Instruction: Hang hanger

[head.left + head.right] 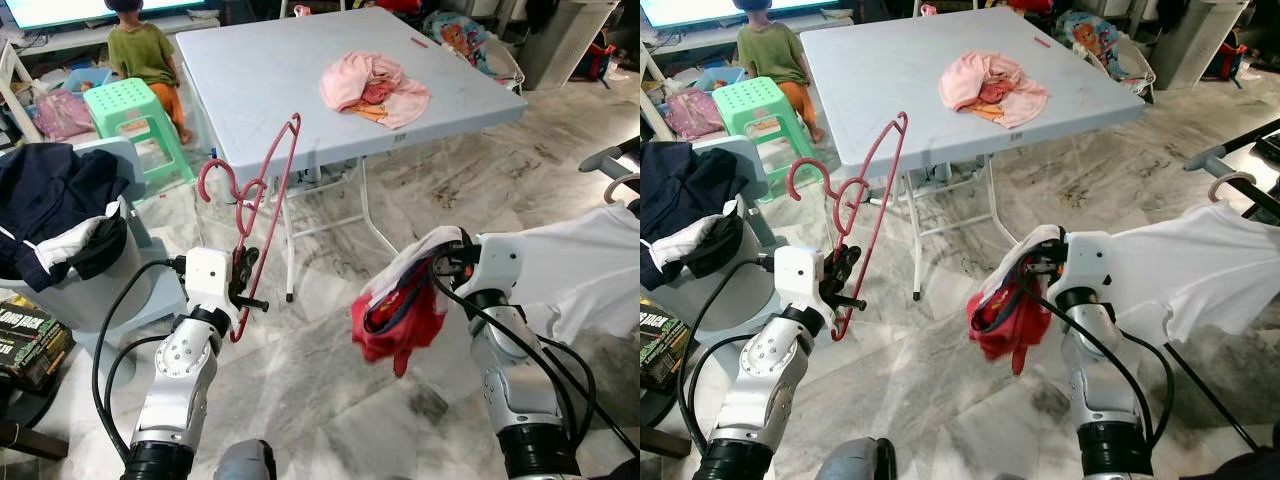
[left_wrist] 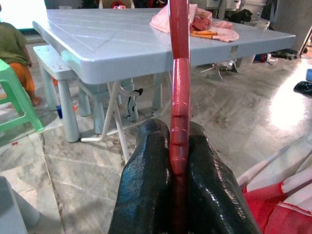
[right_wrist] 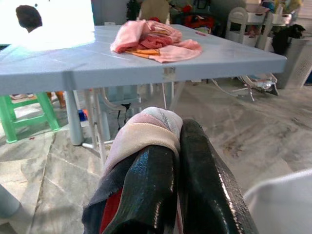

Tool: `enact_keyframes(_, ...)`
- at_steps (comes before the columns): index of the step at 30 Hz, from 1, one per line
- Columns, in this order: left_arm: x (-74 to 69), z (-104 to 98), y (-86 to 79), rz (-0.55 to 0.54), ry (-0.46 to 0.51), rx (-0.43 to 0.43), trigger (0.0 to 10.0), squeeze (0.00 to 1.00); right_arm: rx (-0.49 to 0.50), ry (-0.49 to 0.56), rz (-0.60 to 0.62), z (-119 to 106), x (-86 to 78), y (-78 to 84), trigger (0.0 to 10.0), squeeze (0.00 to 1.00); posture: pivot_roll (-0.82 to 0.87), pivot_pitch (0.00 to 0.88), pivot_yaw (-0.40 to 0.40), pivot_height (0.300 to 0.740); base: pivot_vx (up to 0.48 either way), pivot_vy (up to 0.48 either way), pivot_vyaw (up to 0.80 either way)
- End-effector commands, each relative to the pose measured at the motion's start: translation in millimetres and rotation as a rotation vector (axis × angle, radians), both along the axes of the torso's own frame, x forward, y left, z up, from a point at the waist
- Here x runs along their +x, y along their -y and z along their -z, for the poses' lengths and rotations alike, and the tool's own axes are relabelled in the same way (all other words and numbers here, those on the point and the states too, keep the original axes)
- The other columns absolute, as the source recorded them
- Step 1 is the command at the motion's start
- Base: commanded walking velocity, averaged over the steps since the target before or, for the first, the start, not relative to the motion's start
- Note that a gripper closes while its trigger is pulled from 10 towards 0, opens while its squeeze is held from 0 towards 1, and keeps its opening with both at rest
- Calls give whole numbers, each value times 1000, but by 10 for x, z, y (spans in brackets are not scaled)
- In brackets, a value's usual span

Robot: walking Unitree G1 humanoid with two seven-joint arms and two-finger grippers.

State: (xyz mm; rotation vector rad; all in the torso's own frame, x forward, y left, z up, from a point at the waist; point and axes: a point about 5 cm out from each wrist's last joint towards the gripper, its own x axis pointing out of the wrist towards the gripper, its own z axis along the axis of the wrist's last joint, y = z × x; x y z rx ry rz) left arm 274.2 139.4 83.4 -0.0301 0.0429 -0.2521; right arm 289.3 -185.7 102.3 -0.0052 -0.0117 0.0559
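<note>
Left gripper (image 2: 178,161) clamped on the red hanger (image 1: 268,205), which stands upright above it before the grey table (image 1: 270,80). Right gripper (image 3: 178,146) pinches a red-and-white garment (image 1: 400,310) dangling below it.

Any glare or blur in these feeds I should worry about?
Right wrist view: screen blown out white behind the table. Left wrist view: bright glare on the floor, the fingers gripping the red hanger look sharp. Both eye views are sharp and evenly lit.
</note>
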Motion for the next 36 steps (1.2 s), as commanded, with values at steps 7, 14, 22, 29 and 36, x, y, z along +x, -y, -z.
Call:
enact_keyframes(7,70,-69,25,7,15,-16,10000,0,-3,71,-26,-188,65,-14,10000,0,-1,0,10,740,456,0,0)
enact_keyframes(14,60,-89,4,-5,21,-10,10000,0,-5,78,-37,-182,60,-32,10000,0,8,0,15,740,480,0,79)
enact_keyframes(22,104,-161,18,-8,44,-19,10000,0,7,144,-122,-364,146,-160,10000,0,22,0,17,740,480,0,580)
enact_keyframes(29,112,-166,8,-8,42,-13,10000,0,-7,225,-138,-613,272,-192,10000,0,25,0,18,740,480,0,560)
enact_keyframes(36,122,-192,36,-8,49,-18,10000,0,7,265,-157,-726,321,-218,10000,0,26,0,18,740,480,0,148)
